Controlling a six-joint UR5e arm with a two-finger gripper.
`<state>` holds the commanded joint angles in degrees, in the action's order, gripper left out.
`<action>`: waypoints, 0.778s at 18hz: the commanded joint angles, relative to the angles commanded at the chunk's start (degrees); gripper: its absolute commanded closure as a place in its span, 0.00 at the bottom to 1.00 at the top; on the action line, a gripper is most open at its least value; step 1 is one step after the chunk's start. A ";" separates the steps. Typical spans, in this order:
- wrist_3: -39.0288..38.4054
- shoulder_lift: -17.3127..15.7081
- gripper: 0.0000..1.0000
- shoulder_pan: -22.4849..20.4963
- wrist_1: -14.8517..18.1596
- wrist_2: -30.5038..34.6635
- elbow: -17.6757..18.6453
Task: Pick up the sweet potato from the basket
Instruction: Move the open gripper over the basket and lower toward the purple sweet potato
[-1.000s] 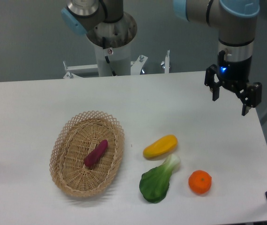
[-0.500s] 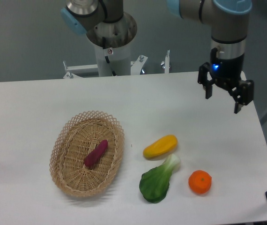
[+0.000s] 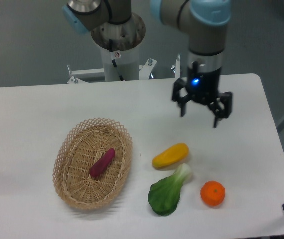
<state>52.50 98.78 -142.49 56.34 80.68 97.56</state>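
The white table (image 3: pixel 42 109) carries everything; the arm has swung leftward across it since a second ago, so the gripper (image 3: pixel 200 115) now hangs over the middle-rear of the tabletop instead of over the right edge; nothing else has shifted between the frames.

The basket (image 3: pixel 67 149) sits toward the left front, its oval tilted with the far end leaning right; the sweet potato (image 3: pixel 102 163) lies inside it on the woven floor, near the centre and slightly toward the right wall; its long axis runs diagonally, the upper end pointing to the far right and the lower, thicker end to the near left, roughly in line with the oval's own length.

The gripper is well apart from the basket, above and to the right of it; its two fingers are spread wide with nothing between them, tips aimed downward.

To the right of the basket lie a green leafy vegetable (image 3: pixel 167 193), a yellow fruit (image 3: pixel 170 155) just behind it, and a small orange (image 3: pixel 213 193) near the front right.
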 joint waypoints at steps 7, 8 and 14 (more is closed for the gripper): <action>-8.64 5.89 0.00 10.47 -0.27 0.09 1.32; -8.90 6.68 0.00 11.35 -0.96 0.09 1.32; -8.73 10.46 0.00 15.31 -5.96 0.26 4.74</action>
<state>43.77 109.24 -127.18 50.38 80.95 102.29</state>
